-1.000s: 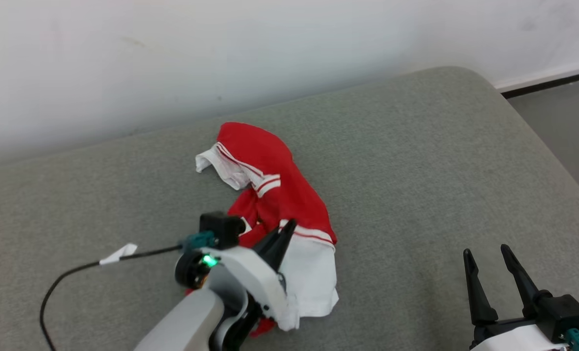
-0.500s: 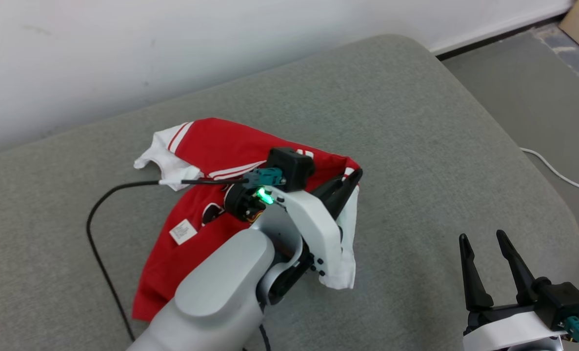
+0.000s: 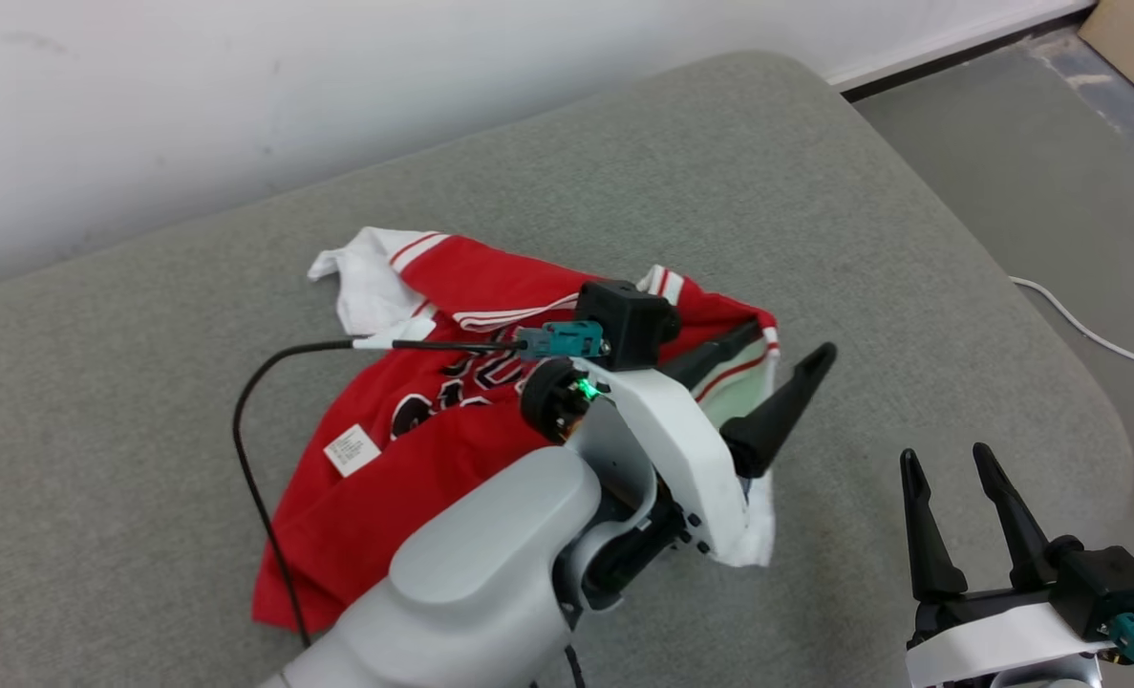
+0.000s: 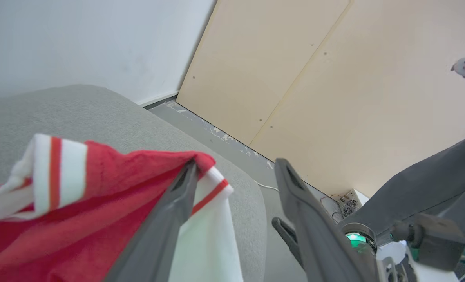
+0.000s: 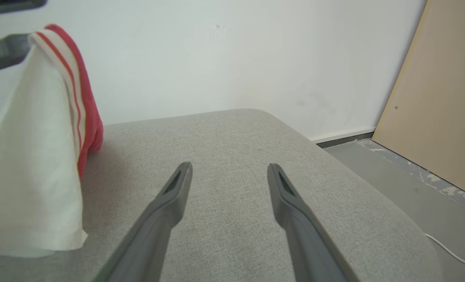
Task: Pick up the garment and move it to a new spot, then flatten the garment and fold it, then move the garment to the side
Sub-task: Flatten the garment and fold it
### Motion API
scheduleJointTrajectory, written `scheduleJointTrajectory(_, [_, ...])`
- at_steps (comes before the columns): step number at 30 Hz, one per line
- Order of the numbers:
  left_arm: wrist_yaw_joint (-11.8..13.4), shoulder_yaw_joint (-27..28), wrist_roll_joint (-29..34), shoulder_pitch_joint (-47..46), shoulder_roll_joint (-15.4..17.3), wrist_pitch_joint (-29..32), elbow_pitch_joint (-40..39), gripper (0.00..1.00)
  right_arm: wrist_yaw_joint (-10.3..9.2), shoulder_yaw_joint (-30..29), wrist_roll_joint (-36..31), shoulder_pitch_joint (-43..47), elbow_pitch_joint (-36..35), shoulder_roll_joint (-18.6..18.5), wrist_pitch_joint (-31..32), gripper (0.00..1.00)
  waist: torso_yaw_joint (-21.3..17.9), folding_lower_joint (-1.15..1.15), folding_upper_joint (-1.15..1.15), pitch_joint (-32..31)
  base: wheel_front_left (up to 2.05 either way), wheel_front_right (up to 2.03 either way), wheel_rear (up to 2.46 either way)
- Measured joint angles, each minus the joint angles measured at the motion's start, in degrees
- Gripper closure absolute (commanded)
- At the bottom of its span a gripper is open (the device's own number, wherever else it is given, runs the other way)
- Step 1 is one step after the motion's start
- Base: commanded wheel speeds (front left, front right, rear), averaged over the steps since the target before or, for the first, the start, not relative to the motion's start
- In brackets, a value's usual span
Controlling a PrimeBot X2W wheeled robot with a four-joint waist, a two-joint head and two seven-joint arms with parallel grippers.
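Garment: a red jersey [image 3: 433, 449] with white striped trim, lying crumpled across the middle of the grey cushion [image 3: 719, 172]. One white hem corner is lifted toward the cushion's right edge.
Left gripper: the left gripper [image 3: 786, 342] has its fingers spread wide. The hem corner drapes over one finger, the other stands clear, and nothing is pinched.
Right gripper: the right gripper [image 3: 945, 453] is spread and empty near the cushion's near right corner, apart from the cloth.
Handling: it looks light, soft and limp. It will likely sag and bunch, and could slip from a shallow pinch.
Where to hold: probably the thicker banded trim at two corners, one per gripper.
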Motion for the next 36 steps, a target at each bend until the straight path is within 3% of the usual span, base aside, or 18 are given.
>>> scheduleJointTrajectory(8, [1.7,-3.5,-6.9,-1.1,0.0,-5.9,-2.6,0.0,0.01,0.7,-0.5,-0.3,0.6,0.0,0.0,0.0,2.7,0.0,0.0,-2.1,0.0,0.0,0.0])
scheduleJointTrajectory(18, [2.9,-12.5,-6.8,-2.4,-0.1,-2.6,3.9,0.0,0.01,1.4,-1.0,-0.2,1.0,0.0,0.0,0.0,3.4,0.0,0.0,-4.2,0.0,0.0,0.0])
scheduleJointTrajectory(28, [3.1,-14.1,-5.8,-3.8,0.0,-7.3,7.1,0.0,0.01,-0.9,-1.5,0.7,0.3,0.0,0.0,0.0,3.9,0.0,0.0,-3.6,0.0,0.0,0.0])
scheduleJointTrajectory(36, [5.2,-11.5,-5.4,-0.2,5.6,-12.3,7.2,0.0,0.0,-3.6,-3.8,2.4,-0.2,-0.1,0.0,0.0,7.6,0.0,0.0,-4.9,0.0,0.0,0.0])
